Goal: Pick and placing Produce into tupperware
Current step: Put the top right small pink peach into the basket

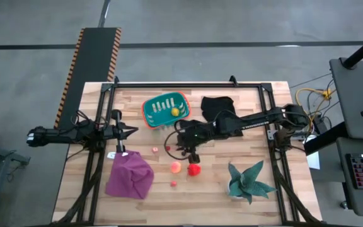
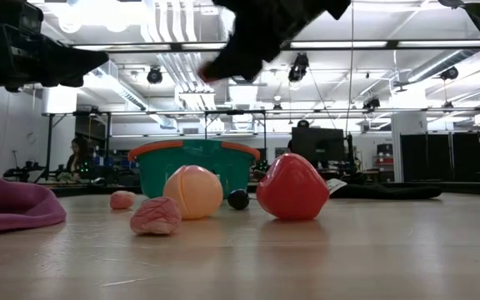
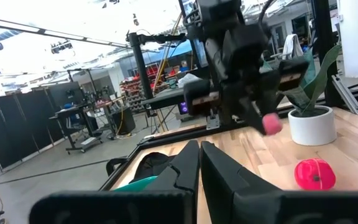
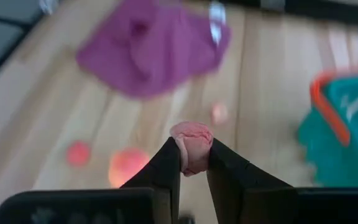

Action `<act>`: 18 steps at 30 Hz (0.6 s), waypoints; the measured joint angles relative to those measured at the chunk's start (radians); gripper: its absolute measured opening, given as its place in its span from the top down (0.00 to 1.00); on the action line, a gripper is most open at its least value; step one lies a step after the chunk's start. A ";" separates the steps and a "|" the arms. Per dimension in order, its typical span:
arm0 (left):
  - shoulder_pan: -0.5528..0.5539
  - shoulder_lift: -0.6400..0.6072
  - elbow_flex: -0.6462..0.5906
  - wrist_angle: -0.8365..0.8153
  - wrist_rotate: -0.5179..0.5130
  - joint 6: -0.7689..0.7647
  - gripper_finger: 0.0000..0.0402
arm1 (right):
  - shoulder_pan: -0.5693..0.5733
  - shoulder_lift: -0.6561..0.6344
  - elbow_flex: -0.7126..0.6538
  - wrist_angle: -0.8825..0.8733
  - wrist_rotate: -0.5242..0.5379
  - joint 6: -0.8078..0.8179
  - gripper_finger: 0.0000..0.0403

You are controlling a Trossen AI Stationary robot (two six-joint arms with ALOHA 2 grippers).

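My right gripper [image 4: 191, 152] hangs over the table's middle [image 1: 170, 149], shut on a small pink wrinkled piece of produce [image 4: 191, 135], just near of the teal tupperware [image 1: 166, 108]. A yellow piece [image 1: 176, 112] lies inside the tupperware. On the table rest an orange piece [image 1: 176, 166], a red one [image 1: 195, 169], a small pink one [image 1: 155, 150] and a small reddish one [image 1: 174, 183]. A dark ball [image 2: 238, 199] shows in the low view. My left gripper [image 3: 199, 158] is shut and holds nothing, at the table's left [image 1: 128, 132]. My right gripper pinches the pink piece [image 4: 191, 144] between its two fingers [image 4: 166, 163], one on either side of its lower half. The fingers come from above, slanting down. The piece is lifted clear of the table, and its top stands out beyond the fingertips.
A purple cloth [image 1: 130, 176] lies at the near left, a black cloth [image 1: 218, 104] to the right of the tupperware, under my right arm. A teal spiky plant [image 1: 247, 180] in a white pot [image 3: 312, 124] stands at the near right. Bare wood shows between the loose pieces.
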 joint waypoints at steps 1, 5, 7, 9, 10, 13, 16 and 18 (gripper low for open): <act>0.000 0.000 0.000 0.000 0.000 0.000 1.00 | 0.000 0.000 -0.004 0.036 -0.009 -0.011 0.87; 0.000 0.000 0.000 0.000 -0.001 0.000 1.00 | 0.000 0.000 -0.016 0.123 -0.039 -0.041 0.87; 0.000 0.000 0.000 0.000 -0.002 0.000 1.00 | -0.004 0.000 -0.020 0.146 -0.039 -0.063 0.87; 0.000 0.000 0.000 0.000 -0.002 0.000 1.00 | -0.019 0.001 -0.021 0.152 -0.040 -0.067 0.87; 0.000 0.000 0.000 0.000 -0.002 0.000 1.00 | -0.031 0.002 -0.021 0.153 -0.039 -0.067 0.87; 0.000 0.000 0.000 0.000 -0.002 0.000 1.00 | -0.084 0.002 -0.019 0.155 -0.034 -0.062 0.88; 0.000 0.000 0.000 0.000 -0.003 0.000 1.00 | -0.152 0.002 -0.018 0.168 -0.029 -0.043 0.88; 0.000 0.000 0.000 0.000 -0.006 0.012 1.00 | -0.196 0.002 -0.018 0.187 -0.028 -0.018 0.88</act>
